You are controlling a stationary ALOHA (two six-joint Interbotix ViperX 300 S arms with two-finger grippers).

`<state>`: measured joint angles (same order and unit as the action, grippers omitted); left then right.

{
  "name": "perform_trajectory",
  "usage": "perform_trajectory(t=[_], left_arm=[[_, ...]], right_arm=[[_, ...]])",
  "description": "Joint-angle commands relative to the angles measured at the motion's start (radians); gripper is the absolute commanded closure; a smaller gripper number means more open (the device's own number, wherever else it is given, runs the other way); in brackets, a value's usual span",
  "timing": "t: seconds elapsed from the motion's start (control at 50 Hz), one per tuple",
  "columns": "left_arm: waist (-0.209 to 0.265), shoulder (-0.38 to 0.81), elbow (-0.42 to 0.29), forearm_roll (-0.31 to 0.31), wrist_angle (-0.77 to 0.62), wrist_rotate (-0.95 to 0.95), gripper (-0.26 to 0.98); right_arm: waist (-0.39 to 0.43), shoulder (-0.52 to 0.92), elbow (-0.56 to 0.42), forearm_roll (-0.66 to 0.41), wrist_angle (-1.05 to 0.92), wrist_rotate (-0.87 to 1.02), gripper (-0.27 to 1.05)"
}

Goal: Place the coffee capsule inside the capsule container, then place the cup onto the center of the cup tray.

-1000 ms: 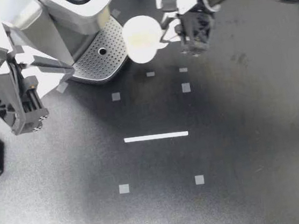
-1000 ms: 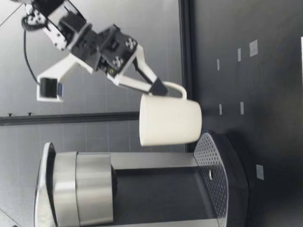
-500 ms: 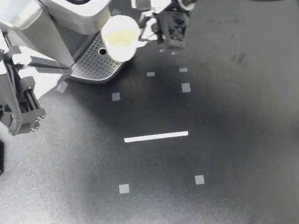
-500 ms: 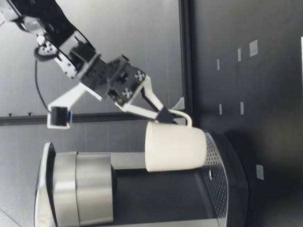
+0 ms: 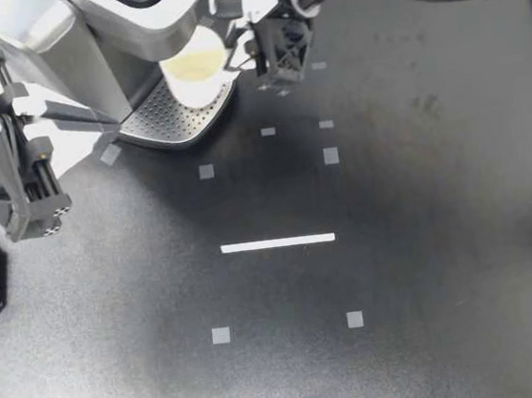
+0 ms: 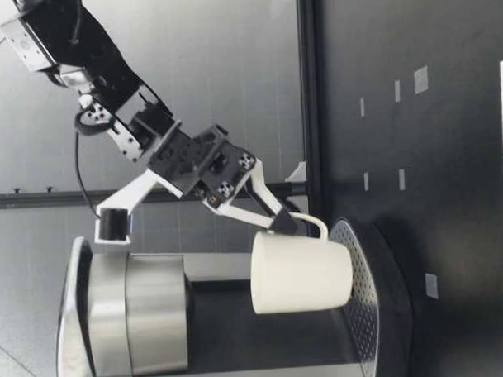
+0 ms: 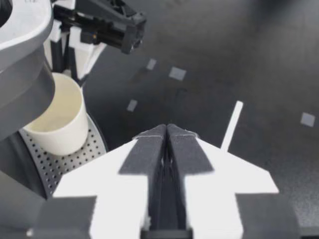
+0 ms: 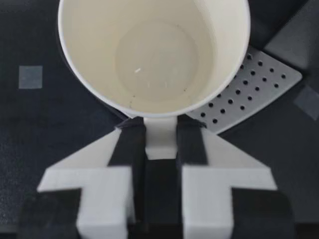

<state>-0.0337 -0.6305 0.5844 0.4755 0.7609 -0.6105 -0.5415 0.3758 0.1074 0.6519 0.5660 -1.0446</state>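
Top view: right claw [image 5: 244, 56] reaches in from 1 o'clock and is clamped on the handle of the cup [image 5: 194, 73]. The cup sits at about 11 o'clock on the tabletop [image 5: 396, 242], over the perforated cup tray [image 5: 156, 120] of the coffee machine [image 5: 120, 14], partly tucked under the machine's head. The claw is at 3 o'clock of the cup. Left claw [image 5: 113, 121] is at 9 o'clock on the tabletop, just beside the tray's edge and apart from the cup. A white strip [image 5: 278, 243] lies mid-tabletop, at 6 o'clock of the tray.

Low view: the cup [image 6: 300, 274] is upright, hanging from the right claw [image 6: 284, 223] by its handle. Its base is right at the tray [image 6: 363, 259]; I can't tell whether it touches.

Left wrist view: left claw [image 7: 167, 130] is clenched, pads pressed together with nothing between them. The cup [image 7: 57, 119] is ahead of it and off to one side, over the tray [image 7: 55, 169], below the machine's head.

Right wrist view: both fingers of the right claw [image 8: 160, 142] pinch the handle from two sides. The cup [image 8: 154, 55] opens toward the camera and its inside looks bare. The tray [image 8: 254, 94] shows beneath it.
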Motion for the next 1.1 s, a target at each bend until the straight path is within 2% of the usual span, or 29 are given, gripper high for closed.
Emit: perform_trajectory(t=[0.0, 0.28, 0.38, 0.62, 0.68, 0.9, 1.08], left_arm=[[0.0, -0.011, -0.011, 0.002, -0.006, 0.0, 0.59], [0.0, -0.011, -0.009, 0.002, -0.006, -0.011, 0.59], [0.0, -0.011, -0.008, 0.002, -0.008, -0.011, 0.59], [0.0, -0.011, -0.009, 0.002, -0.006, -0.018, 0.59], [0.0, -0.011, -0.009, 0.002, -0.008, -0.023, 0.59], [0.0, -0.011, -0.009, 0.017, -0.008, -0.021, 0.59], [0.005, -0.011, -0.021, 0.104, -0.025, -0.028, 0.59]], right_arm=[[0.005, -0.015, -0.035, 0.002, -0.002, 0.0, 0.69], [0.011, -0.002, -0.049, 0.0, -0.002, 0.002, 0.68], [0.011, -0.002, -0.049, 0.002, -0.009, 0.005, 0.63], [0.011, -0.008, -0.049, 0.003, -0.014, 0.011, 0.25], [0.012, -0.009, -0.048, 0.005, -0.011, 0.012, 0.19], [0.011, -0.057, -0.005, 0.005, -0.012, 0.012, 0.19], [0.006, -0.146, 0.095, 0.005, -0.044, 0.011, 0.19]])
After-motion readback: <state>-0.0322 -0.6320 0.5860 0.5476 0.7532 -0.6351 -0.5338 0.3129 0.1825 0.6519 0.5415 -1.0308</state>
